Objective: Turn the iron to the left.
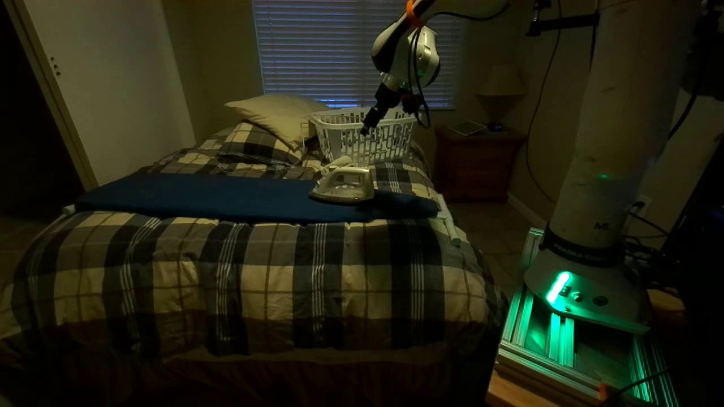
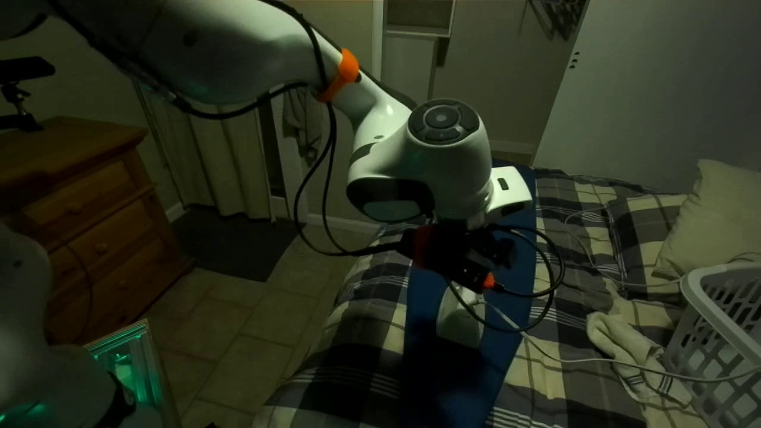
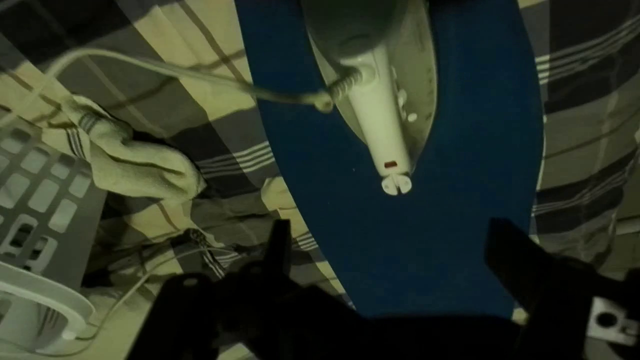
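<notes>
Gripper (image 3: pixel 390 225) up in mid-air, jaws spread wide, nothing held; wrist view 1st. Iron (image 3: pixel 372 95) sits beyond the gripper's tips, roughly in line w/ the gap, narrow nose towards the gripper, no contact. Heel end's lost under a dark shape up top. Handle (image 3: pixel 382 132) faces us: smooth, hard plastic by the look, prob. a bit slippery, so mid-handle's my pick, one jaw each side. Cord (image 3: pixel 200 75) comes off it & heads to the gripper's L as this view has it; stiff at the root, I'd guess, could tug back on a turn.

Now in an exterior view, w/ the basket (image 1: pixel 339 120) behind the gripper: iron's below, clear gap btwn, sole down on the blue ironing board (image 1: pixel 198 195). Handle arches w/ a hole under it; room for jaws to close, I'd say. Body looks rigid; expect heavy for its size, wt low in the sole, so swing it flat, don't hoist. Board's top may drag or ruck.

And in an exterior view, w/ the sock-like cloth (image 2: pixel 621 345) to the gripper's R as seen here: iron's under the gripper, part-hidden by it; jaw gap can't be read. Cord trails R, looks slack, prob. enough for the turn.
</notes>
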`<state>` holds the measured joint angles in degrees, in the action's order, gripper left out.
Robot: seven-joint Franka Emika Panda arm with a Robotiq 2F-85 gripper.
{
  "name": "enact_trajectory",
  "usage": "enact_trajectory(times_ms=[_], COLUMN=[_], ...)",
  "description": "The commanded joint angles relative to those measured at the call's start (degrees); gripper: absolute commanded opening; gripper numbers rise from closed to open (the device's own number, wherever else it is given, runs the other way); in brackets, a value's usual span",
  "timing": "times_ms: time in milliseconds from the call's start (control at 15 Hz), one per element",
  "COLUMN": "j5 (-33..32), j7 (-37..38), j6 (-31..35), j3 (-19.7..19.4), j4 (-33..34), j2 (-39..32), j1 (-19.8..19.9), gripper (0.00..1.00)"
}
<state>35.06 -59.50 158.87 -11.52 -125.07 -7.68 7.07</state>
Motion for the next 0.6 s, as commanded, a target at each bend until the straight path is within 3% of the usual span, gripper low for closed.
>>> enact_trajectory(times_ms=[0, 200, 267, 533], j5=[8.9, 4.6, 1.4, -6.9], j7=[-10.2, -10.1, -8.6, -6.2], j6=[-5.8, -15.4, -18.4, -25.0], j3=[2.6, 1.9, 4.4, 5.9], j4=[11.4, 17.0, 18.4, 23.9], j2=[-8.2, -13.8, -15.5, -20.8], j1=[2.5, 3.0, 5.8, 7.0], gripper=[1.0, 1.0, 1.0, 1.0])
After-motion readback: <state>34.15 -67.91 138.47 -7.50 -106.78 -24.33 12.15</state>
